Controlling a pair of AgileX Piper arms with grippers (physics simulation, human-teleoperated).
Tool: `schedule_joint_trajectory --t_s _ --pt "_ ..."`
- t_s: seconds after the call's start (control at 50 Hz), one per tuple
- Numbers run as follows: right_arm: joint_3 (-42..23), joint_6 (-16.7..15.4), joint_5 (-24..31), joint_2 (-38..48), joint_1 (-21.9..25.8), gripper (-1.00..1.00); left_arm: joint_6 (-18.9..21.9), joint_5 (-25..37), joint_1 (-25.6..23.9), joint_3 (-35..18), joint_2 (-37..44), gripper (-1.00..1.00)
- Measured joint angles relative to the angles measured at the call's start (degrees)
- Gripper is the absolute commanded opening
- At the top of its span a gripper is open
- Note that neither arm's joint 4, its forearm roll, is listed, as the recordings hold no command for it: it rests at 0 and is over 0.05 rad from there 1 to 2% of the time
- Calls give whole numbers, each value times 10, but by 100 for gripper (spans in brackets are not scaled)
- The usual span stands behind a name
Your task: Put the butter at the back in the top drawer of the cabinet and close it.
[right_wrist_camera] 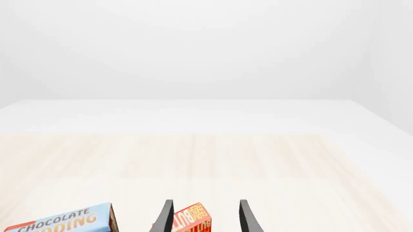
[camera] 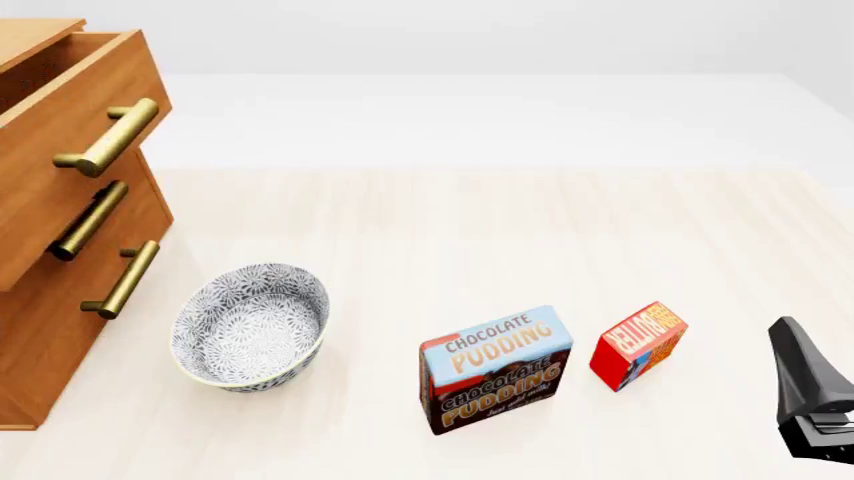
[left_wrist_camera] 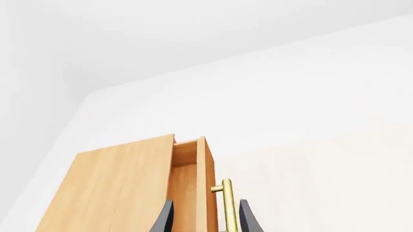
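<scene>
Standing on end near the front right of the table (camera: 441, 230): the butter (camera: 638, 345), a small red box with orange-yellow lettering and a blue patch, roughly half as big as the chocolate pudding box (camera: 495, 368) just beside it on the left. Tilted slightly, label facing up and toward the camera. Seen in the right wrist view framed between the two dark fingertips of the right gripper (right_wrist_camera: 204, 220), fingers spread wider than the box and not touching it; released, holding nothing. In the front view, right gripper (camera: 810, 400) low at the right edge, near the butter but apart from it.

Left gripper (left_wrist_camera: 204, 220) shown in the left wrist view with fingers parted on either side of the brass handle (left_wrist_camera: 227, 203) of the top drawer (left_wrist_camera: 193, 188); contact with the bar cannot be told. Not visible in the front view. Top drawer pulled partly out of the cabinet (camera: 40, 330) at far left.

Between cabinet and pudding box, a patterned bowl (camera: 251, 325). Pale wood-grain tabletop, plain white walls behind.
</scene>
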Motion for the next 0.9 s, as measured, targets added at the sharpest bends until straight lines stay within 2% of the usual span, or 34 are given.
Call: schedule_joint_trajectory --t_s 0.9 --pt "0 0 0 0 0 100 -41 12 15 3 29 100"
